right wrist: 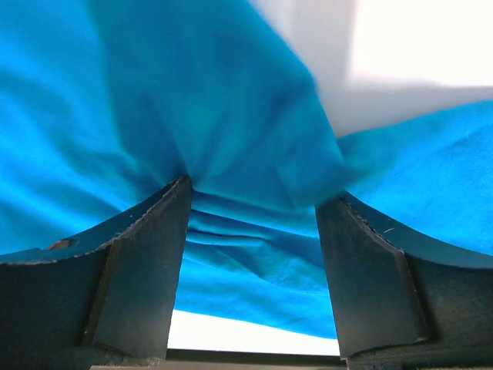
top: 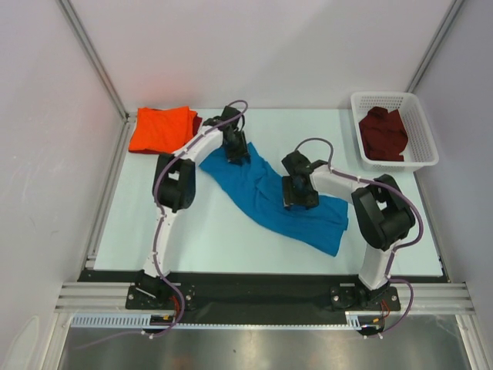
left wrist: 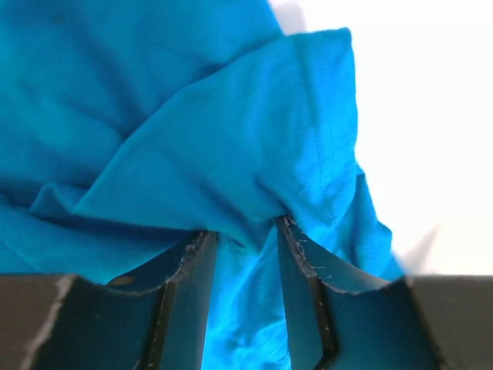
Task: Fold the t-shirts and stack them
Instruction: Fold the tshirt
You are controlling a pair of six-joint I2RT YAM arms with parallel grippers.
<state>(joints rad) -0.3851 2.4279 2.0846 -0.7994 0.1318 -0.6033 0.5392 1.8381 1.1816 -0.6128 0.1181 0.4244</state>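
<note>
A bright blue t-shirt (top: 258, 193) lies crumpled in a diagonal band across the table (top: 154, 220). My left gripper (top: 236, 154) sits at its far left end. In the left wrist view the left gripper (left wrist: 246, 227) is opening, with blue cloth (left wrist: 192, 116) loose between its fingertips. My right gripper (top: 299, 202) is over the shirt's middle. Its jaws stand wide in the right wrist view (right wrist: 254, 193), tips resting on wrinkled blue cloth (right wrist: 154, 100). An orange t-shirt (top: 160, 128) lies folded at the far left, with a dark maroon one (top: 197, 123) showing beside it.
A white lattice basket (top: 420, 123) stands at the far right corner with dark maroon shirts (top: 383, 132) inside. Metal frame rails run along the table's left and right sides. The near edge carries the two arm bases.
</note>
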